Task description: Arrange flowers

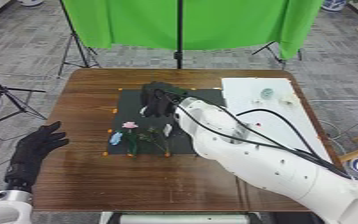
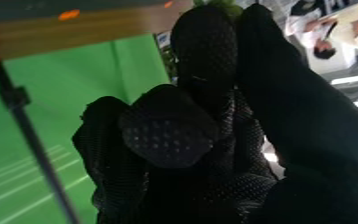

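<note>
1. Brown tabletop (image 1: pixel 87 175) is standing on grey carpet (image 1: pixel 29 55); green backdrop (image 1: pixel 127 25) is hanging beyond its far edge, tripod (image 1: pixel 72 35) standing at far left.
2. Dark mat (image 1: pixel 182 146) is lying mid-tabletop, small orange marks dotting its border. White board (image 1: pixel 246 86) is lying to its right, a pale green piece (image 1: pixel 266 93) resting on its far part.
3. Flowers are lying on the near left part of the mat: pink flower (image 1: pixel 129 125); light blue flower (image 1: pixel 115 138) just nearer and to the left; white flower (image 1: pixel 167 130) to the right of the pink. Green stems (image 1: pixel 133 145) are running toward the near edge.
4. Right arm (image 1: pixel 264 167) is reaching in from the near right, passing over part of the board; black cables are looping along it.
5. Right robot hand (image 1: pixel 160 100) is hovering at the far part of the mat, beyond the pink flower. Fingers are curling; thumb and one finger are pinching a green leafy piece (image 2: pixel 222 6) at their tips.
6. Left robot hand (image 1: pixel 36 146) is waiting by the left edge of the tabletop, palm empty, fingers spreading loosely, pointing toward the far side.
</note>
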